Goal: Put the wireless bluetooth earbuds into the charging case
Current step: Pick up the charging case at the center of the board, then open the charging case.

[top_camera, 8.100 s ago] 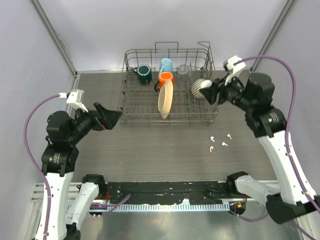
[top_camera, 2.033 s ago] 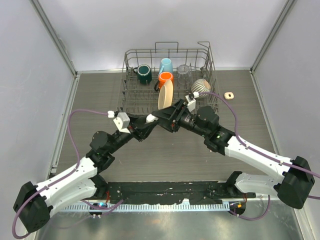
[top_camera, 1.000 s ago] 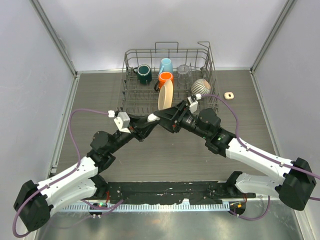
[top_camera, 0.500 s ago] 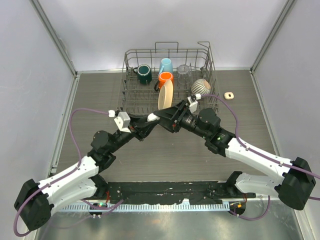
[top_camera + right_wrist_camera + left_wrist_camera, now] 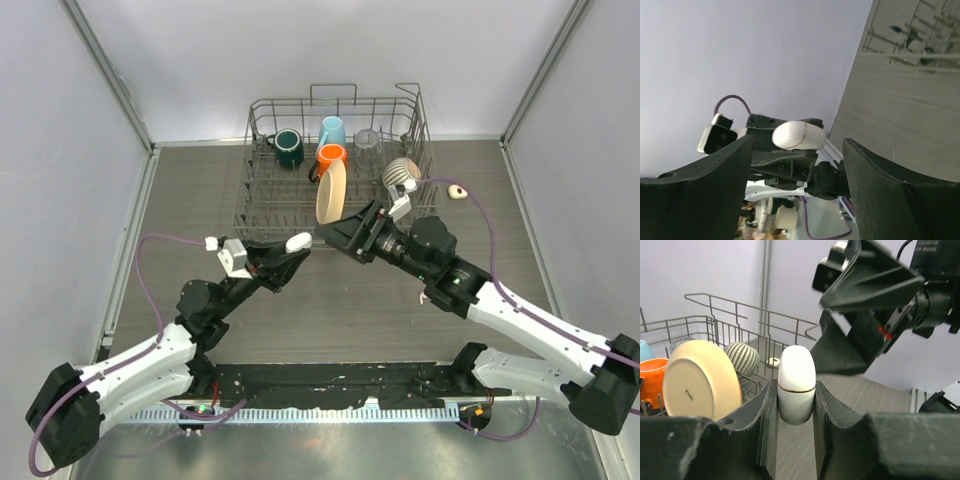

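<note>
Even, diffuse light left only faint shadows beneath the arms (image 5: 520, 320). The overhead view was sharp; both wrist views were soft in the near foreground, and the white charging case (image 5: 796, 385) carried a soft sheen

White case (image 5: 796, 385) with a thin gold seam. Cream plate (image 5: 330, 195), orange mug (image 5: 332, 154), dark green mug (image 5: 289, 148), light blue mug (image 5: 333, 130), black-and-white striped bowl (image 5: 401, 173), grey wire rack (image 5: 262, 218), grey wood-grain table (image 5: 190, 200).

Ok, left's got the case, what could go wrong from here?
The charging case is rounded, smooth and pinched low by the left gripper, so it might slip or twist. Its lid looks shut, and the open right gripper sits close: prying could knock it loose. Both work beside the dish rack, so a swing may clip it.
</note>
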Motion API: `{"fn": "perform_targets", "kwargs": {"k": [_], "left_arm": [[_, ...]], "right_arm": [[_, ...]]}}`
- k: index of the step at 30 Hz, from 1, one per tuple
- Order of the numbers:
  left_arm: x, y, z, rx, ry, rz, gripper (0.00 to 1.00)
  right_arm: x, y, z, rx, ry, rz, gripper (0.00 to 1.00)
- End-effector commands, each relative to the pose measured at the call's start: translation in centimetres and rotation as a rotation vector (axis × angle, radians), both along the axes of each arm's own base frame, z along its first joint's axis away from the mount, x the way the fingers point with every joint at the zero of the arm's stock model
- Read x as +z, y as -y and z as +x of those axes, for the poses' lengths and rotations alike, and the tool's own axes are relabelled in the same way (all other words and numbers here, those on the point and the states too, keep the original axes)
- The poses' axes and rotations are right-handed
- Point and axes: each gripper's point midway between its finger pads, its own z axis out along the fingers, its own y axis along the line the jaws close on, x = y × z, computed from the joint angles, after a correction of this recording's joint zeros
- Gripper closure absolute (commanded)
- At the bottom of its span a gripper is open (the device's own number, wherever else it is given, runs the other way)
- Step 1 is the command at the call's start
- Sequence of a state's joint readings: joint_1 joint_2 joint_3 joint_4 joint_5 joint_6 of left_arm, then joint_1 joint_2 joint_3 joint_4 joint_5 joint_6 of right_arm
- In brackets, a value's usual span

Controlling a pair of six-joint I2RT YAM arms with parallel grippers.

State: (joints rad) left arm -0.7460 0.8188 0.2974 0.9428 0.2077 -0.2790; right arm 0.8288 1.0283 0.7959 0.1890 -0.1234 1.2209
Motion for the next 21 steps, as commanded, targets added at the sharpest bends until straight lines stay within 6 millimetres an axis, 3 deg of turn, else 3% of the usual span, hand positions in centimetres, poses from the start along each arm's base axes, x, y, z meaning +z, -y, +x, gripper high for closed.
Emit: {"fn": "perform_targets", "kwargs": {"k": [1,6,10,15,21], "left_arm": [[3.2,-2.0,-1.4,0.035,0.148,-0.129,1.00],[2.6,-2.4,-2.3,0.010,0.164,-0.156,1.00],[2.8,-2.4,-3.3,-0.031,0.186,-0.196,1.00],[2.9,-1.6,-3.8,-0.088,0.198,-0.182,1.00],[2.9,-1.0,-4.0,-0.121,0.200,-0.169,1.00]], "right_arm": [[5.2,2.3,-0.4,-0.035,0.385,-0.154,0.23],[3.3,2.2,-1.6,0.106,0.494,-0.372,0.23],[3.4,1.1,-3.3,0.248,0.561,-0.382,0.23],[1.7,-0.1,-3.7,0.346,0.558,-0.454,0.24],[2.4,-0.4,-3.6,0.360,0.585,-0.456,0.25]]}}
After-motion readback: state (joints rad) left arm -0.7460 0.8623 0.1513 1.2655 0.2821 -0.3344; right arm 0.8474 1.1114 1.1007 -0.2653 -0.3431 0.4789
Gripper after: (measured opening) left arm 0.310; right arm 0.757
